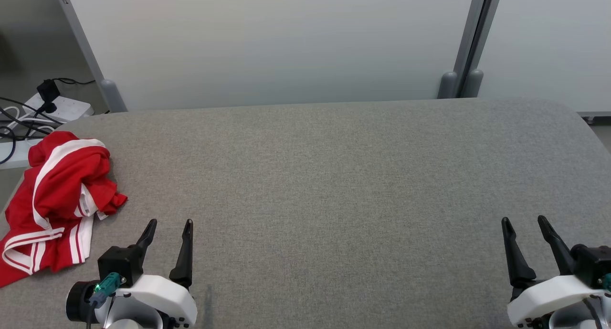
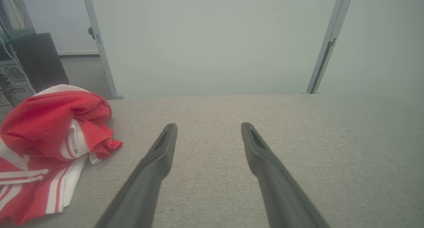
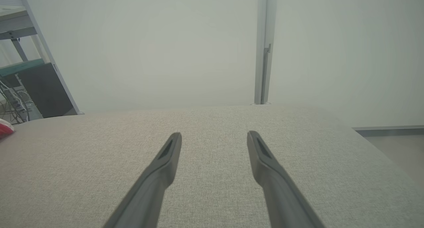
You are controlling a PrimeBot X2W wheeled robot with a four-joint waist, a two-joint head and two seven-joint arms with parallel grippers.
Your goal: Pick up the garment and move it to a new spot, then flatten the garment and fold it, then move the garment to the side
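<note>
A red garment (image 1: 55,200) with white stripes lies crumpled at the left edge of the grey fabric table (image 1: 334,185). The left wrist view has the same garment (image 2: 49,142) bunched at the left. My left gripper (image 1: 171,222) is open at the lower left, just right of the garment and not touching it; in its own view the left gripper (image 2: 208,125) has nothing between its fingers. My right gripper (image 1: 523,219) is open at the lower right, far from the garment. The right gripper (image 3: 214,134) hovers over bare fabric, and a red sliver of garment (image 3: 5,128) peeks in at the far left.
Pale partition panels with grey posts (image 1: 465,42) stand behind the table. A white power strip (image 1: 59,107) with black cables lies on the floor past the table's far left corner. The table's right corner is rounded (image 1: 580,114).
</note>
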